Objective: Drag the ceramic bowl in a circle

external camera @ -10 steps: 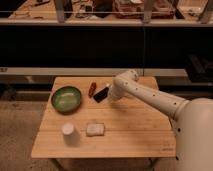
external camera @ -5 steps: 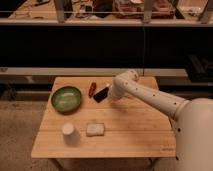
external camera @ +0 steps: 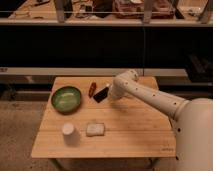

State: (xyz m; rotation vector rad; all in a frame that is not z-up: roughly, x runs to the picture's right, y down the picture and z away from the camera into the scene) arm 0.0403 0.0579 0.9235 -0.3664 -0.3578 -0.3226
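The ceramic bowl (external camera: 66, 98), round, shallow and glossy green, sits on the left part of the wooden table (external camera: 130, 130). My gripper (external camera: 101, 94) is white and hangs low over the table's back middle, a short way right of the bowl and apart from it. It is shut, and a thin black object is held in it. The white arm (external camera: 150, 97) reaches in from the right.
A small red object (external camera: 92, 88) lies just left of the gripper, between it and the bowl. A white cup (external camera: 69, 131) and a pale rectangular block (external camera: 95, 129) stand near the front left. A dark shelf unit (external camera: 100, 45) runs behind the table.
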